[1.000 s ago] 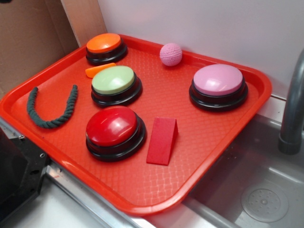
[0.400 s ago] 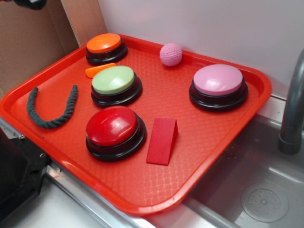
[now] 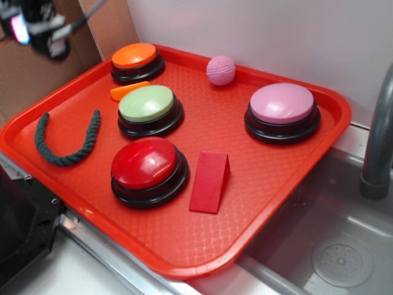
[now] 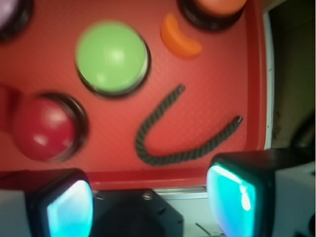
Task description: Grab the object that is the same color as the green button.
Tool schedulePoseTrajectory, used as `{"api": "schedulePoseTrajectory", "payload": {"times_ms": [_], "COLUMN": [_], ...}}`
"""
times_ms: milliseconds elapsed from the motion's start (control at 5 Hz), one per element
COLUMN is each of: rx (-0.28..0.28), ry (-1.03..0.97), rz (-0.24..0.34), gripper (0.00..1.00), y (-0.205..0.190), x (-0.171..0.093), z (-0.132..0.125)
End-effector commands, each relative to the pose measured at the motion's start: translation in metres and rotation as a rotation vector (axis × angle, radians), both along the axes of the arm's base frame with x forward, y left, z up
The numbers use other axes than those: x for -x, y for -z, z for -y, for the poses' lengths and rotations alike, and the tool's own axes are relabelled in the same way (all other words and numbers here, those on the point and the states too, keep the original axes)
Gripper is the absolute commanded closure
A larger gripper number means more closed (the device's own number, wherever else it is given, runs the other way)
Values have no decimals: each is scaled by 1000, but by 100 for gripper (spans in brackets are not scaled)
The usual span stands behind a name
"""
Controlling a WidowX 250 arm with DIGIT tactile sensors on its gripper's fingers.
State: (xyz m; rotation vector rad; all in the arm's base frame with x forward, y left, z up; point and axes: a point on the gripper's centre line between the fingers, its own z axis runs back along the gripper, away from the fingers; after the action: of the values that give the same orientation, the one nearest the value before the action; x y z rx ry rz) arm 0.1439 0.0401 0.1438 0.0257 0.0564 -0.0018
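In the wrist view the gripper (image 4: 150,200) has its two fingers (image 4: 237,190) spread wide apart with nothing between them; the pads glow cyan at the bottom edge of the frame. In the exterior view the gripper (image 3: 37,27) is a blurred dark shape at the top left corner, above and beyond the far left edge of the tray (image 3: 270,184), not touching anything.

Past the fingers in the wrist view lies the green rope (image 4: 180,133), a limp U-shaped curve on the tray's (image 4: 148,54) red textured floor, well apart from the fingers. In the exterior view the green rope (image 3: 64,142) sits in the left part of the tray, close to the left rim, its open ends pointing toward the far side.

To the right of the rope stands the green button (image 3: 149,107), and in the wrist view the green button (image 4: 112,57) appears above and left of the rope. A small orange wedge (image 3: 129,90) lies just beyond the green button, between it and the orange button (image 3: 136,60) at the far left corner. The red button (image 3: 147,169) is nearer, with a red wedge block (image 3: 210,181) beside it on the right. A pink button (image 3: 282,110) and a pink ball (image 3: 221,70) occupy the far right area.
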Motion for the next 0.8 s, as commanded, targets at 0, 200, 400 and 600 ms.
{"api": "schedulePoseTrajectory", "payload": {"times_ms": [0, 200, 400, 600], "rx": [-39, -40, -22, -14], "ry": [119, 150, 211, 230], "rz": [17, -23, -50, -91], "gripper": [0, 0, 0, 0], "y": [31, 53, 83, 104], "x": [2, -6, -10, -2], "z": [-11, -16, -20, -13]}}
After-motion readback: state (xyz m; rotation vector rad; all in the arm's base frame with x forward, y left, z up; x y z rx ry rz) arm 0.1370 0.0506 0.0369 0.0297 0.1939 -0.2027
